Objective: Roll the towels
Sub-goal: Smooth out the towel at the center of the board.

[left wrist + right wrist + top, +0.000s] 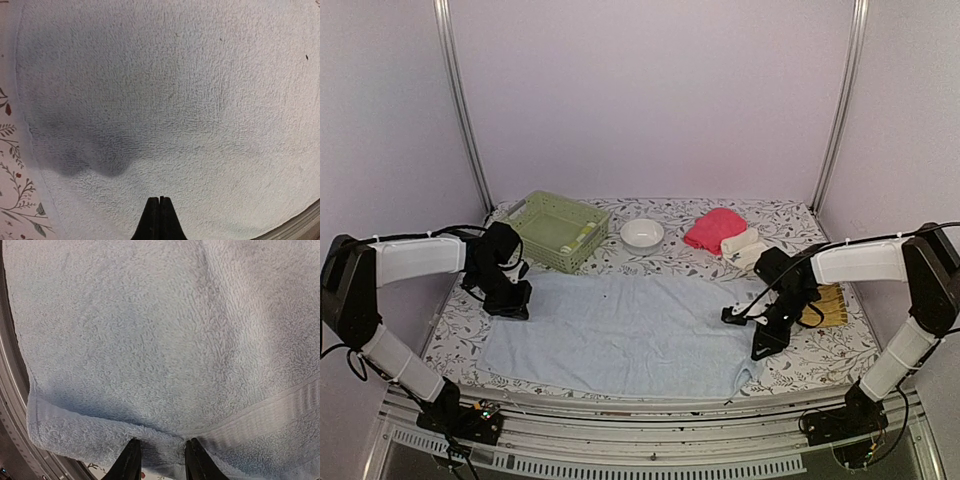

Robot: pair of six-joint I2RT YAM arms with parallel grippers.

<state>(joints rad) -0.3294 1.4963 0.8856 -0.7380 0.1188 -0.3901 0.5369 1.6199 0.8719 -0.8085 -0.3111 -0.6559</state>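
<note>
A very large pale blue towel (620, 330) lies spread flat across the middle of the table. My left gripper (510, 300) is shut at the towel's left edge, its tips (159, 198) just over the terry with nothing between them. My right gripper (760, 345) is at the towel's near right corner. Its fingers (161, 442) stand a little apart with a raised fold of the hem (165, 432) bunched between them. A bright pink towel (713, 228) lies crumpled at the back right. A small cream-white towel (740, 243) lies rolled next to it.
A pale green plastic basket (558, 228) stands at the back left and a white bowl (642, 233) beside it. A yellow fringed cloth (830, 305) lies right of my right arm. The table's front rail (15, 405) runs close in front of the towel's near right corner.
</note>
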